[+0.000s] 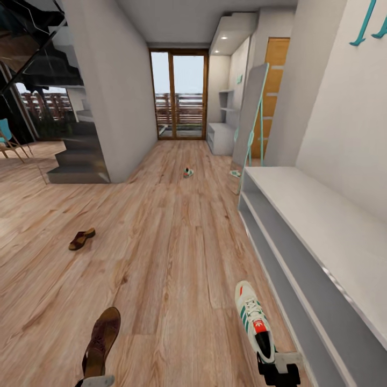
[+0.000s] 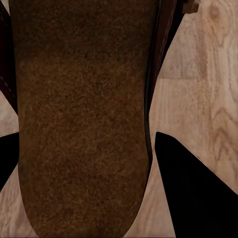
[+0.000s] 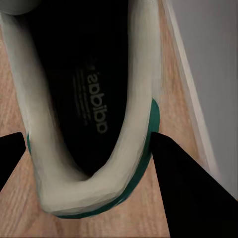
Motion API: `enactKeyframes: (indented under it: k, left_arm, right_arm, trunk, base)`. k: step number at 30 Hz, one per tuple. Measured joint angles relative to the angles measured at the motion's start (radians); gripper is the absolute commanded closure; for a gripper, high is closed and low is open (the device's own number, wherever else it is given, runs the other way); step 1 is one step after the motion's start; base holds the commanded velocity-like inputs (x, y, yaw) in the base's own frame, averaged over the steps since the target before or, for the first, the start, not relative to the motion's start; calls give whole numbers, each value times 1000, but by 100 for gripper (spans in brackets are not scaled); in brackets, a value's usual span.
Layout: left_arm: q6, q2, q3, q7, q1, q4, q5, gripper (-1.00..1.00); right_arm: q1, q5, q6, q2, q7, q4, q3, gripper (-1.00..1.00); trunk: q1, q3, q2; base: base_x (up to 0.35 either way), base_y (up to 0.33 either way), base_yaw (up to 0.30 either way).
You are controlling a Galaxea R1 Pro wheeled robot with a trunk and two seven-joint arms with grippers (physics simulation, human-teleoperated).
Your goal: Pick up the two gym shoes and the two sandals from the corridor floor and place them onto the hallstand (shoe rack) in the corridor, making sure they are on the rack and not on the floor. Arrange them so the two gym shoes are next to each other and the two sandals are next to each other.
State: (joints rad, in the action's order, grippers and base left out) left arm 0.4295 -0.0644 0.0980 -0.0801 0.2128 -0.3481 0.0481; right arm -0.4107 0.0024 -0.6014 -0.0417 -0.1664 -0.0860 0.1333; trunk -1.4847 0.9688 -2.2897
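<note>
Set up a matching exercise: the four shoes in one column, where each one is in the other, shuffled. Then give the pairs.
Things:
1. near gym shoe
2. far gym shoe
3. near sandal
4. far sandal

Places:
A. at the left end effector
B. on the floor far down the corridor, toward the glass door
C. at the right end effector, beside the hallstand
D. on the floor out to the left

Pairs: 1-C, 2-B, 3-A, 4-D

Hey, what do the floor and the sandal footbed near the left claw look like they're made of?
The floor looks like light brown wood-plank laminate: plank seams, grain and knots, slight sheen. The sandal footbed looks like matte brown suede or cork, going by its fine grainy speckle; which one is unclear in this render.
</note>
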Motion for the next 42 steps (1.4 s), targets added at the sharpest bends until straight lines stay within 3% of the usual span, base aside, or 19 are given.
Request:
enactKeyframes:
  k: [7,42]
  left_arm:
    - [2,0,0,-1,-34,24,-1,100]
    - [8,0,-1,-1,-37,25,7,100]
  right_arm:
    - [2,-1,0,10,0,30,1,100]
    - [6,1,-1,2,29,52,3,100]
  trunk:
    - [0,0,0]
    - [0,0,0]
  base:
    - [329,82,0]
    - [331,119,0]
